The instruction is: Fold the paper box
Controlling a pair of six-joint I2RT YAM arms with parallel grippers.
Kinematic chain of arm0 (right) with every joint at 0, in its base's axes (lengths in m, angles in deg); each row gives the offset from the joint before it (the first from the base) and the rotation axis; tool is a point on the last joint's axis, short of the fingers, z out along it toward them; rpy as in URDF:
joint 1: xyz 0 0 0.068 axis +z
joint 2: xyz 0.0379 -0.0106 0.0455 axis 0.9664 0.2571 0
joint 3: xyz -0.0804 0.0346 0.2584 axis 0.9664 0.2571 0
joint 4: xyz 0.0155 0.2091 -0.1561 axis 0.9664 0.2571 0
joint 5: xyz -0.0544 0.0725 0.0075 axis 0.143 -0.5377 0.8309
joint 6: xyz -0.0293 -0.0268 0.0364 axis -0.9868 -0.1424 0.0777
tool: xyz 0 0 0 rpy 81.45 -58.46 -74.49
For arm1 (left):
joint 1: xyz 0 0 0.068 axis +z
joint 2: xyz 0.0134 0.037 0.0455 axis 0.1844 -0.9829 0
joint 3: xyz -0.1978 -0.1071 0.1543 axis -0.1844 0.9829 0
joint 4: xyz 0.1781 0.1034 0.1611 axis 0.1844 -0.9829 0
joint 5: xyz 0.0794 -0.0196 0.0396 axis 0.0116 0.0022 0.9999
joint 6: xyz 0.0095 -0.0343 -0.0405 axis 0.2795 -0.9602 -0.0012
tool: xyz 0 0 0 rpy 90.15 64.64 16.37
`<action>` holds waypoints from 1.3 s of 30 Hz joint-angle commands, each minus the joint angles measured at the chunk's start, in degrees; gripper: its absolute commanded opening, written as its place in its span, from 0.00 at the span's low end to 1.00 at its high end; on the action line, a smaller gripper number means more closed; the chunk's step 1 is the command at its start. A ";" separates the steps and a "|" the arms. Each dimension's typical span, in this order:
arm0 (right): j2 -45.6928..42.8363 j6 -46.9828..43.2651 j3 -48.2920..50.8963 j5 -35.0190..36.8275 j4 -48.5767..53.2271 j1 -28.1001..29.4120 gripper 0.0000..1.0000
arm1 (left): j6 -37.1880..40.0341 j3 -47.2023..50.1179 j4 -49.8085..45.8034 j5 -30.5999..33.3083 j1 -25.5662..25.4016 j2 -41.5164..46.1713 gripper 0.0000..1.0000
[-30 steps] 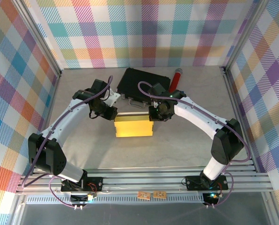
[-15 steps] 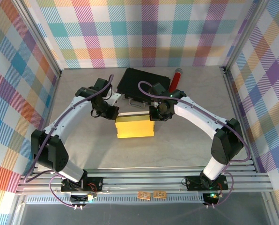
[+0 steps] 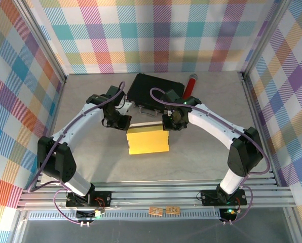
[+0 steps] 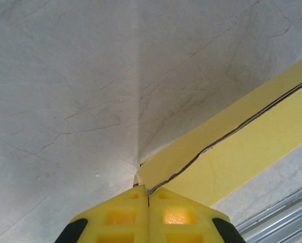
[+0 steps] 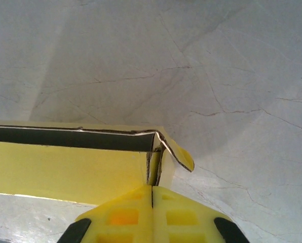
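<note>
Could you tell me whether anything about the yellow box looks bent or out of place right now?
One thing: at the corner pinched by the right gripper, a small tab of the paper box curls outward instead of lying flat. Otherwise nothing stands out.

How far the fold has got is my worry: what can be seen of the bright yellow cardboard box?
The bright yellow thin-cardboard box is held up above the grey table, a rectangle just nearer than the black hard case, with a whitish strip along its far edge. The left gripper is shut on its far left corner, the right gripper on the far right, where layers gape darkly and a small tab curls outward.
</note>
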 commanded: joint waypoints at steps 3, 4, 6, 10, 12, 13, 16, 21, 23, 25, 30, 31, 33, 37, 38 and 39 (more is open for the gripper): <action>1.84 -0.20 -0.27 -2.52 1.15 0.71 0.00 | -6.21 0.73 3.36 -1.51 -2.16 0.51 0.00; 1.84 -0.10 -0.35 -2.60 1.06 0.68 0.00 | -6.97 0.89 3.76 -1.22 -2.31 0.65 0.00; 2.00 -0.11 -0.36 -2.52 1.16 0.66 0.00 | -8.38 0.77 3.98 -0.51 -2.47 0.49 0.00; 1.82 0.14 -0.66 -2.26 1.13 0.71 0.00 | -10.09 0.42 4.44 -0.04 -3.03 -0.42 0.00; 1.67 0.21 -1.12 -2.00 1.15 0.70 0.00 | -10.48 -0.25 4.37 0.51 -3.13 -0.97 0.00; 1.44 0.21 -1.31 -1.78 1.11 0.69 0.00 | -10.53 -0.63 4.18 0.60 -3.12 -1.25 0.00; 0.74 -0.12 -1.80 -1.04 0.97 0.69 0.00 | -10.47 -2.44 3.20 1.34 -3.12 -1.96 0.00; 0.47 -0.49 -2.83 -0.15 1.35 0.63 0.00 | -10.31 -6.08 0.31 2.63 -3.12 -3.55 0.00; 0.55 -0.52 -2.99 0.03 1.32 0.71 0.00 | -10.81 -7.63 -0.74 2.86 -3.12 -4.21 0.00; 0.67 -0.49 -2.94 0.04 1.17 0.71 0.00 | -10.92 -8.62 -1.43 3.06 -3.12 -4.49 0.00; 0.68 -0.54 -2.67 0.15 0.89 0.64 0.00 | -11.36 -10.00 -2.60 2.64 -3.12 -5.40 0.00; 0.69 -0.51 -2.66 0.12 0.88 0.64 0.00 | -11.41 -10.33 -2.98 2.71 -3.12 -5.73 0.00; 0.65 -0.50 -2.50 0.12 0.80 0.70 0.00 | -11.69 -10.99 -3.64 2.74 -3.12 -6.35 0.00; 0.51 -0.55 -2.63 0.12 0.80 0.65 0.00 | -13.15 -11.72 -3.71 2.63 -3.12 -7.03 0.00; 0.48 -0.54 -2.65 0.21 0.80 0.70 0.00 | -13.46 -12.25 -3.95 2.64 -3.10 -7.36 0.00; 0.50 -0.54 -2.59 0.21 0.78 0.69 0.00 | -13.60 -12.61 -4.24 2.50 -3.12 -7.71 0.00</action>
